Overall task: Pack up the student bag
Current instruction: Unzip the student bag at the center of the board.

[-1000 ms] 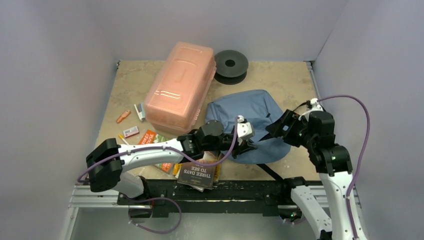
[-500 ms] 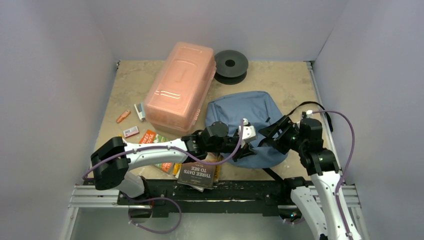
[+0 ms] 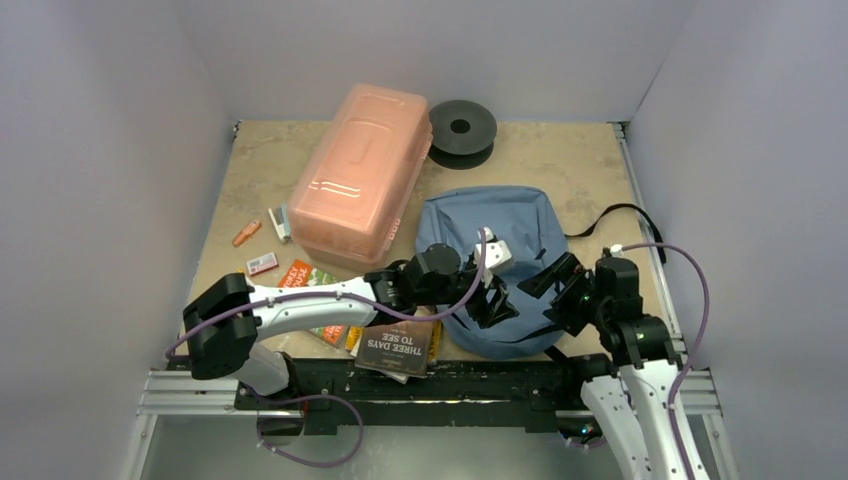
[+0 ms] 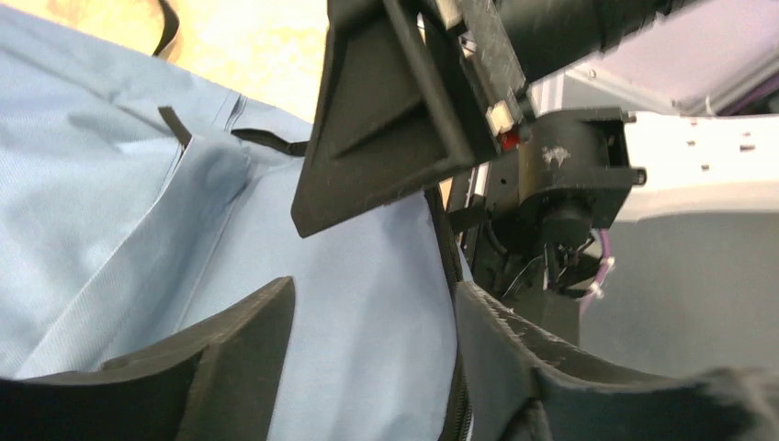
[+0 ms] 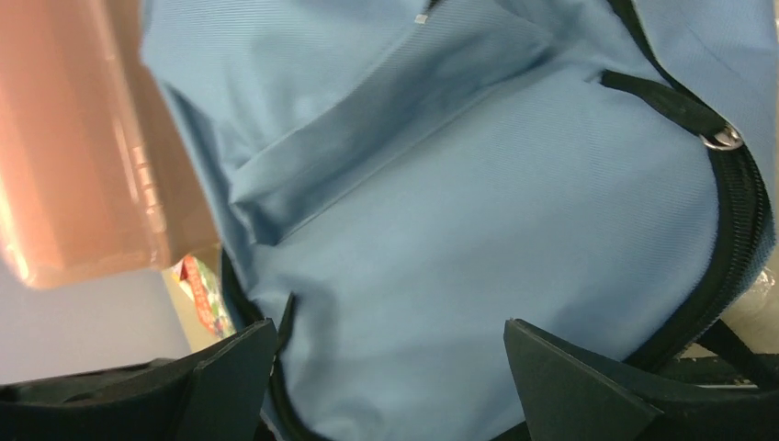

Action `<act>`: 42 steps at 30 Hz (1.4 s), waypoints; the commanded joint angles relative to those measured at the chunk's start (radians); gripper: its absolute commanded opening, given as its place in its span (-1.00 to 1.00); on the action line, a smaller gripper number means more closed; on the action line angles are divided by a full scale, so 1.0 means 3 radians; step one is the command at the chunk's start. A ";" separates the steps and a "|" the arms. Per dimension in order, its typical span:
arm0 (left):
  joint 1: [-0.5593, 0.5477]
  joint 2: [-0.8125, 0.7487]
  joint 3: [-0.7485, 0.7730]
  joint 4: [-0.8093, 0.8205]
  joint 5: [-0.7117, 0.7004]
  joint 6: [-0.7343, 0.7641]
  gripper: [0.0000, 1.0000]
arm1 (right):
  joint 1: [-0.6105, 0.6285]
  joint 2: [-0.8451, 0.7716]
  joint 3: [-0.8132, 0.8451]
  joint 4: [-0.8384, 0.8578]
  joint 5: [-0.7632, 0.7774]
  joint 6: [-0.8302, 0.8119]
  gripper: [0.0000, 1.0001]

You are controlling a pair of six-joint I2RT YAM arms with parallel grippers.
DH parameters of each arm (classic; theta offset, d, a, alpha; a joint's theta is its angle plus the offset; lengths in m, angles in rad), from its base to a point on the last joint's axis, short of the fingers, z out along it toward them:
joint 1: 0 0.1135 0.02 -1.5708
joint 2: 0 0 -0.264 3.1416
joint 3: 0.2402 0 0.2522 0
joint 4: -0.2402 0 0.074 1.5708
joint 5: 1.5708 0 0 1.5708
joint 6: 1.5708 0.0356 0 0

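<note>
The student bag [image 3: 500, 235] lies flat at the table's centre right, blue-grey with a dark zip [image 5: 735, 230] running along its edge. My left gripper [image 3: 492, 300] hovers over the bag's near edge, jaws open. In the left wrist view only bag cloth [image 4: 138, 184] lies between the fingers of the left gripper [image 4: 372, 322]. My right gripper [image 3: 556, 284] is at the bag's near right edge, wide open. The right wrist view shows the right gripper [image 5: 390, 358] spread over the bag's front panel [image 5: 478, 202], holding nothing. The right gripper's fingers [image 4: 395, 119] hang close in front of the left wrist camera.
A translucent pink box [image 3: 361, 175] stands left of the bag, with a black spool [image 3: 461, 128] behind. Books [image 3: 395, 345] lie under the left arm near the front edge. Small stationery pieces [image 3: 262, 263] lie at the left. A black strap [image 3: 612, 213] trails right of the bag.
My left gripper has opened and let go of the bag's edge. The right arm drew back toward the near edge and opened wider. The bag now lies rounder, its strap uncovered.
</note>
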 commanded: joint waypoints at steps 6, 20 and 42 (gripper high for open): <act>0.0025 -0.0517 0.0249 -0.1361 -0.1086 -0.1317 0.47 | 0.0008 0.0288 0.0239 0.0598 -0.0057 -0.1097 0.98; 0.0090 -0.0509 -0.0113 -0.2296 -0.1330 -0.3427 0.44 | 0.1455 0.1128 0.0628 0.0409 0.0570 -0.1290 0.84; 0.0248 -0.0930 -0.1284 0.1650 -0.0846 -0.1107 -1.00 | 0.3417 0.1378 0.0824 0.0451 0.1847 -0.0904 0.49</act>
